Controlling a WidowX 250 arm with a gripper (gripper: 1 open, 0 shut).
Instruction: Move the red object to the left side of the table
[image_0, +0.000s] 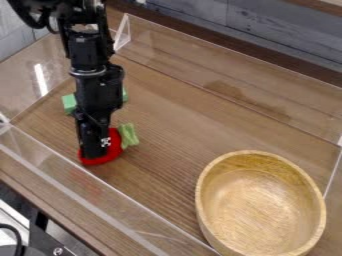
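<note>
The wooden bowl (261, 205) sits on the table (227, 110); the red object (102, 149) lies well left of it, under the gripper (91, 147).

This looks like a robotics lab bench rather than a home. A brown wood-grain table (227, 110) is fenced by low clear plastic walls (214, 62), forming a small enclosed work area, and a black robot arm (83, 60) stands inside it, reaching straight down. The few things on it are test props: a red toy (102, 150), a green block (70, 102) and a wooden bowl (261, 205), while cables (14, 235) hang at the near edge and a grey wall (287, 25) runs behind.
</note>
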